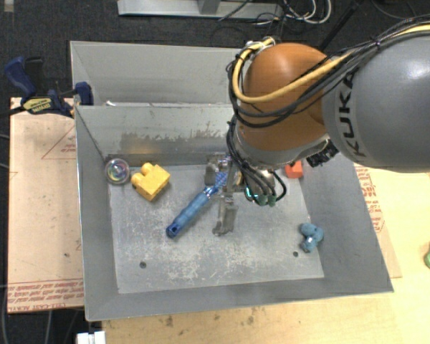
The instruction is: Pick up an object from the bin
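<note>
Blue stick lies mid-bin, long axis diagonal: low end front-left, top end back-right, sitting between the spread-apart fingers of the gripper. One each of the rest: yellow block, shiny round thing, small blue piece, orange bit half under the arm. Stick's well clear of the walls, with bare floor in front.

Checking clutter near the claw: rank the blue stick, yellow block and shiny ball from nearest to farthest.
1. Blue stick, right beside the claw, toward the view's left.
2. Yellow block, further left.
3. Shiny ball, by the left wall.
</note>
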`<state>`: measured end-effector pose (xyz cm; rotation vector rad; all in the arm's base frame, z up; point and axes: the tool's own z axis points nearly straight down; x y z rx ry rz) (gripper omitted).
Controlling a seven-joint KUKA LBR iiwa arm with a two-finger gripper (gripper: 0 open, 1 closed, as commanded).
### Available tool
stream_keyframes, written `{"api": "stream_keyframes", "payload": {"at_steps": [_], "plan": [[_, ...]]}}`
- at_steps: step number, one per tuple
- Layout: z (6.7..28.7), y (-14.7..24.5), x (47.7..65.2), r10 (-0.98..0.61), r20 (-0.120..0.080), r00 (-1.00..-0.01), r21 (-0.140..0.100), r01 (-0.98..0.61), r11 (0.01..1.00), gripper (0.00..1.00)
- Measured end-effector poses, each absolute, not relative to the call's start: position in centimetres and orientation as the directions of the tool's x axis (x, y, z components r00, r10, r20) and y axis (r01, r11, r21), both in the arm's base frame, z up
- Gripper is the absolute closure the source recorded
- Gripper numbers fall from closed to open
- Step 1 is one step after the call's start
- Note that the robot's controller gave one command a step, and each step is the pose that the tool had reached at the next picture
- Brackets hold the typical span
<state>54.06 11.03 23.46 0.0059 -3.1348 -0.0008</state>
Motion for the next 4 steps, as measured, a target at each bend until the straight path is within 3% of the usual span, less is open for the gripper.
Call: {"api": "stream_keyframes", "payload": {"at_steps": [1,2,3,4], "plan": [[10.6,12.8,56.1,-0.113,0.006,-0.994,0.001,-0.113,0.994,0.0],[6.9,12.0,59.8,-0.346,-0.002,-0.938,0.001,-0.346,0.938,0.0],[7.0,12.0,59.9,-0.346,-0.003,-0.938,0.001,-0.346,0.938,1.0],[20.7,13.4,57.6,-0.404,-0.01,-0.915,-0.001,-0.404,0.915,1.0]]}}
